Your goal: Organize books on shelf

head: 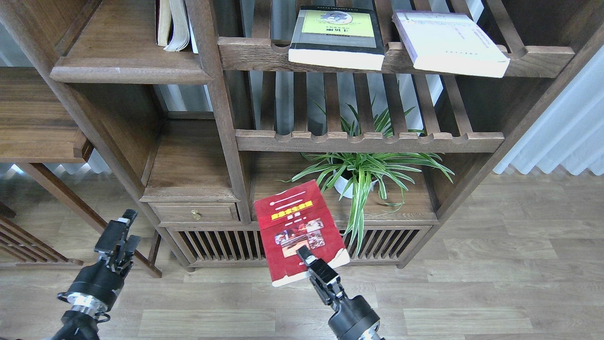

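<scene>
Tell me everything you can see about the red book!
The red book is a thick paperback with a glossy red cover, a yellow title band, small photos beneath and pale page edges along its near end. It is off the shelves, held in the air in front of the low cabinet, cover up and tilted. The right gripper pinches its near edge. Nothing else touches it.

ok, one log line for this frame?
right gripper: shut on red book, held off the rack | left gripper: holds nothing | black book, white book: on top rack
</scene>
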Controlling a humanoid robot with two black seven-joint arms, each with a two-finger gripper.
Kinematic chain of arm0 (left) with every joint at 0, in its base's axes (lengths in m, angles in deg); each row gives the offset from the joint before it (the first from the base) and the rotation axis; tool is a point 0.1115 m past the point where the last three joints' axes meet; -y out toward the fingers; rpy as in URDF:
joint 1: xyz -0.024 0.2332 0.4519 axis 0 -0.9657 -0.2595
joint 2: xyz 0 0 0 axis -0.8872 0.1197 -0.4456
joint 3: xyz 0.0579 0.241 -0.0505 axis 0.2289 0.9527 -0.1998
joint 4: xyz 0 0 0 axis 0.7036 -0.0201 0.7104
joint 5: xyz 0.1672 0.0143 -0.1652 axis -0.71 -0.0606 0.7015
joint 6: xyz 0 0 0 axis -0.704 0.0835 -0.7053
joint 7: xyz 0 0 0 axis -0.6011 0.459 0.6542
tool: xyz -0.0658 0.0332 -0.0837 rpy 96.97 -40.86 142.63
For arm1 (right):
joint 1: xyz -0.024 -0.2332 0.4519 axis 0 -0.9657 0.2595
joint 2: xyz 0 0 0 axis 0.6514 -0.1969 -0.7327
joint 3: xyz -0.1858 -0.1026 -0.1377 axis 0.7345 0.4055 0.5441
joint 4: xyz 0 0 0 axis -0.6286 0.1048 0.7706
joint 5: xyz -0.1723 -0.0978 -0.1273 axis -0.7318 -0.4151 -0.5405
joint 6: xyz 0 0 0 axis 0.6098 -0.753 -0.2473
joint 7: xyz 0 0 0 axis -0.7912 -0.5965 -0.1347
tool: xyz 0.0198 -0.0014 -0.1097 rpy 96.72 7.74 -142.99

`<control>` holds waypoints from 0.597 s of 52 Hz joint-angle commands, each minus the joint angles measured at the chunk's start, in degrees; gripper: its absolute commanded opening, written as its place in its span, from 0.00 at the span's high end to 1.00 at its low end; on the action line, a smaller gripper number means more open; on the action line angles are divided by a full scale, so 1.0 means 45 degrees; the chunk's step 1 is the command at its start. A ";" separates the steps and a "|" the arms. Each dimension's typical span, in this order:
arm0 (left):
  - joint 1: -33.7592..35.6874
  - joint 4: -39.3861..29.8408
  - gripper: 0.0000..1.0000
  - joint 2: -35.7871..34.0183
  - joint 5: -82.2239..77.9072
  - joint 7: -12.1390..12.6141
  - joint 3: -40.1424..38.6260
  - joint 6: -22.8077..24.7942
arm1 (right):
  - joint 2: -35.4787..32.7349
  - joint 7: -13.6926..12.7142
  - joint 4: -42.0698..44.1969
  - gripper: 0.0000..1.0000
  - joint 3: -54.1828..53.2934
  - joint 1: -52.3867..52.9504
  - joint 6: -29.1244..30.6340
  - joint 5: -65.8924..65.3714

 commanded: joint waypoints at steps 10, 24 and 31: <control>0.1090 -0.0272 0.00 -0.0653 0.0049 0.0077 0.2373 0.0000 | 0.0000 -0.0559 0.0025 0.89 0.0241 -0.0001 0.0000 0.0011; 0.1559 -0.0292 0.00 -0.0633 0.0029 0.0155 0.3799 0.0000 | 0.0000 -0.0618 0.0044 0.89 0.0534 -0.0001 0.0000 0.0011; 0.1442 -0.0194 0.00 -0.0594 0.0029 0.0116 0.3917 0.0000 | 0.0000 -0.0637 0.0025 0.89 0.0534 -0.0001 0.0000 0.0011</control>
